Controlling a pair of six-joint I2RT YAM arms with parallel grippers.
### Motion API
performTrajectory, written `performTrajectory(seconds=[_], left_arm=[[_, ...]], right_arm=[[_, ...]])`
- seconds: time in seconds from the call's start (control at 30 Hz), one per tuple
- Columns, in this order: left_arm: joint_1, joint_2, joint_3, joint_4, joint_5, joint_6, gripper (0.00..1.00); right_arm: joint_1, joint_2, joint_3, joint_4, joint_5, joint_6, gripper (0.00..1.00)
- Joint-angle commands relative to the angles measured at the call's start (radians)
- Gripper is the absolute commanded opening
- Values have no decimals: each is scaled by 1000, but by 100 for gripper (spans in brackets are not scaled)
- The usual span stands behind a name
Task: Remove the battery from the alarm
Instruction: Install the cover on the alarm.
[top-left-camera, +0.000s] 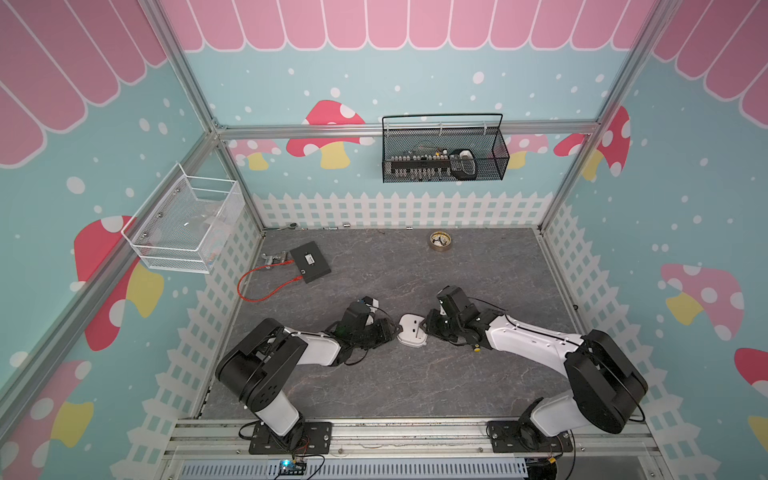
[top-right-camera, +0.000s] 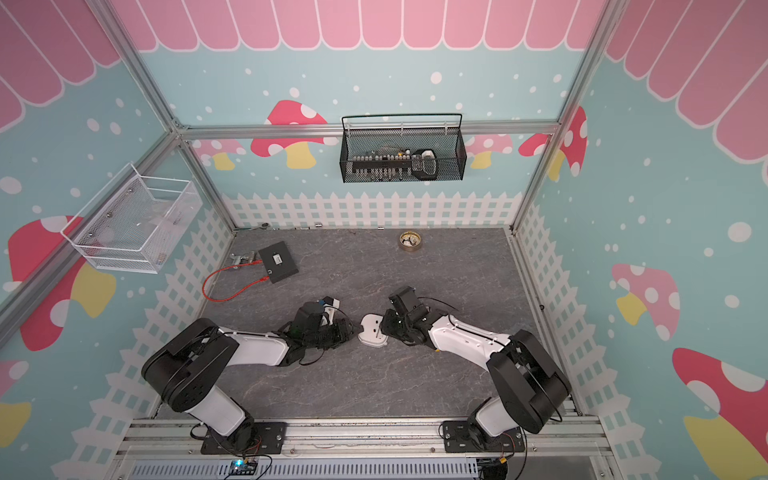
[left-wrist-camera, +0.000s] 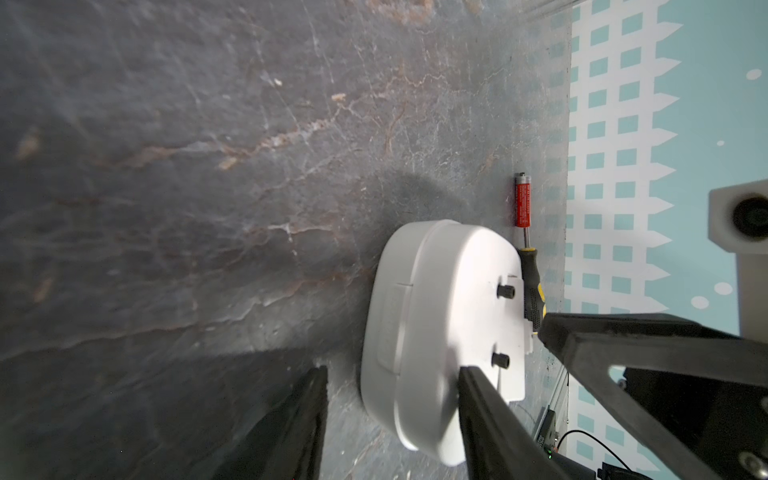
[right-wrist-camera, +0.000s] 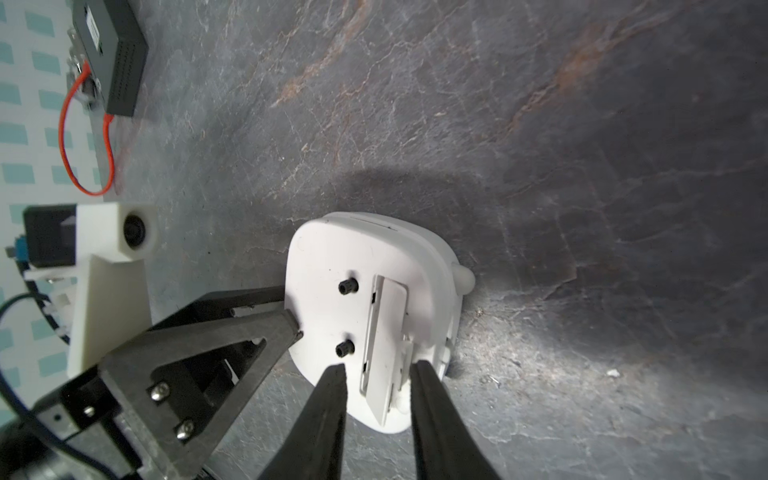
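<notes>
One white plastic rounded-square alarm (top-left-camera: 412, 330) lies dial-down on the grey stone-veined tabletop (top-left-camera: 374, 386), between two black grippers. Its smooth back carries two small black knobs (right-wrist-camera: 348, 286) and one flat white rectangular cover plate (right-wrist-camera: 386, 332), which sits partly raised over the recess. One red battery lies just beyond the alarm. The left gripper (left-wrist-camera: 390, 370) stands open, one finger over the alarm's back and one beside its rim. The right gripper (right-wrist-camera: 378, 368) straddles the cover plate with its jaws partly apart; I cannot tell whether it pinches the plate. One screwdriver (left-wrist-camera: 532, 286), with a black-and-yellow handle and a thin metal shaft, lies just beyond the alarm. Farther off sit one flat black box (top-left-camera: 310, 262), one looping red cable (top-left-camera: 238, 284) and one round brass-coloured tape roll.
</notes>
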Motion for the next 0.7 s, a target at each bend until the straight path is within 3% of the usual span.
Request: performTrajectory(seconds=[0.0, 0.1, 0.47, 0.67], left_arm=[[-4, -4, -16, -47, -17, 14, 54], [-4, -9, -16, -50, -21, 16, 54], [-4, -8, -14, -44, -18, 15, 54], [-3, -5, -16, -41, -18, 16, 53]], right_arm=[[1, -12, 18, -31, 25, -21, 22], [-2, 7, 18, -28, 14, -22, 16], [-2, 51, 23, 3, -3, -19, 15], [-6, 53, 9, 33, -10, -10, 7]])
